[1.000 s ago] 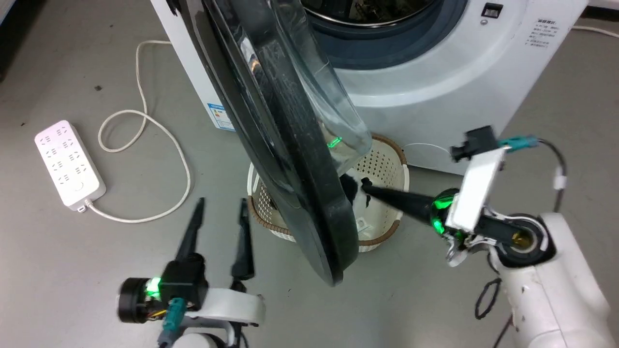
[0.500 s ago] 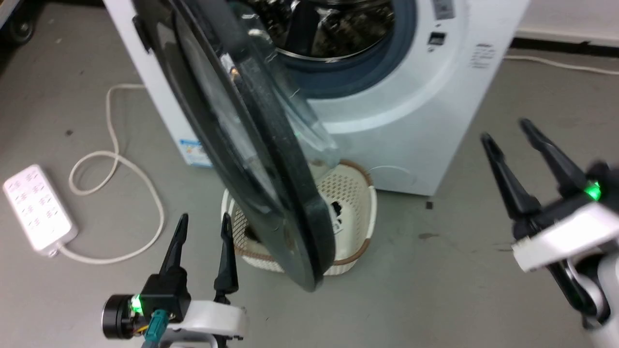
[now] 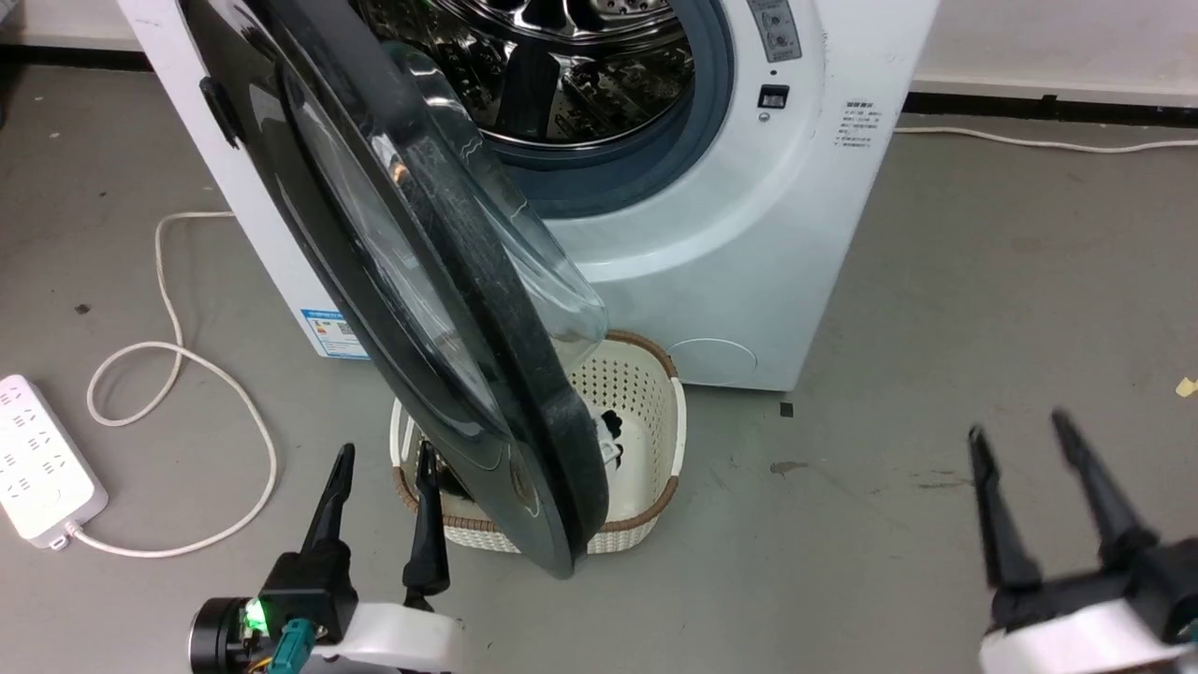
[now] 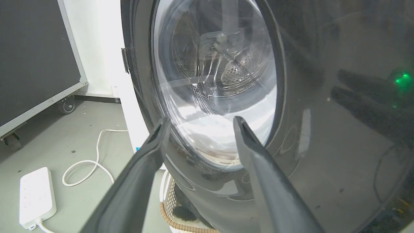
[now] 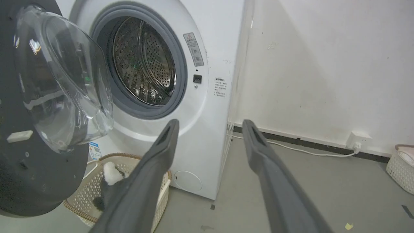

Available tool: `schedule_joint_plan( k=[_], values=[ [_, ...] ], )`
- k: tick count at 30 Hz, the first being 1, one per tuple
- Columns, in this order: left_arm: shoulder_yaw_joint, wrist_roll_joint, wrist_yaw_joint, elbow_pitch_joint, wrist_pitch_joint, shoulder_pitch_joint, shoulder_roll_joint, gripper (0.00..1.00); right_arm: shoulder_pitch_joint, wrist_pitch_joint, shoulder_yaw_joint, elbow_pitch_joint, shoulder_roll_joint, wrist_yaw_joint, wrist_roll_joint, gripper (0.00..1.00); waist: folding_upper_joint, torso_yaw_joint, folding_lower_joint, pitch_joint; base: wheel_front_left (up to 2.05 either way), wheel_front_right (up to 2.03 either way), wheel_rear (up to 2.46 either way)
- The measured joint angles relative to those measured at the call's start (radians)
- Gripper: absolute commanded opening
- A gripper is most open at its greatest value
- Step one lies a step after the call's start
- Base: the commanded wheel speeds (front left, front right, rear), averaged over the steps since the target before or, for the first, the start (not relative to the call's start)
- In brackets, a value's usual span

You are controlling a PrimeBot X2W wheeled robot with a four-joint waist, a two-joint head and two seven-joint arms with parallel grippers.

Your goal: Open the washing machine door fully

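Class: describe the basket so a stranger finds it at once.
Start at the white washing machine. On the floor before it, under its open door, stands the basket. Cream perforated walls and a brown woven rim set it apart from the flat power strip.

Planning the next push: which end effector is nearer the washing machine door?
Left. The left end effector is beside the washing machine door, near its lower edge; the right end effector is well apart, rightward.

A bare lab or test room set for laundry: washing machine [image 3: 749, 243], basket [image 3: 646, 407], power strip [image 3: 33, 459], wheeled equipment case [image 4: 35, 55], grey floor [image 3: 983, 281]
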Motion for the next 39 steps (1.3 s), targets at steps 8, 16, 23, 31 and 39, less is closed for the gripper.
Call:
schedule_joint_plan(
  k=[8,16,23,31,39],
  values=[
    [0.002,0.005,-0.008,0.001,0.0,0.007,0.0,1.0,0.056,-0.011,-0.017,0.04,0.064,0.0,-0.042,1.0,0.0,-0.007,0.0002,-0.005,0.0,0.0,0.0],
    [0.006,0.016,-0.018,0.005,0.0,0.044,0.0,0.0,0.074,-0.016,-0.015,0.057,0.08,0.0,-0.036,1.0,0.0,-0.011,0.0001,-0.031,0.0,0.0,0.0],
    [0.042,0.006,-0.008,-0.058,0.0,0.044,0.0,0.0,0.074,-0.016,-0.012,0.057,0.082,0.0,-0.015,1.0,0.0,-0.011,0.0001,-0.036,0.0,0.0,0.0],
    [0.15,-0.042,0.073,-0.404,0.0,-0.013,0.0,0.0,0.07,-0.016,-0.015,0.038,0.085,0.0,-0.018,1.0,0.0,-0.021,0.0001,-0.016,0.0,0.0,0.0],
    [0.149,0.011,0.053,-0.603,-0.001,-0.146,0.0,0.0,0.07,-0.016,-0.016,0.035,0.085,0.0,-0.021,1.0,0.0,-0.023,0.0001,-0.011,0.0,0.0,0.0]
  ],
)
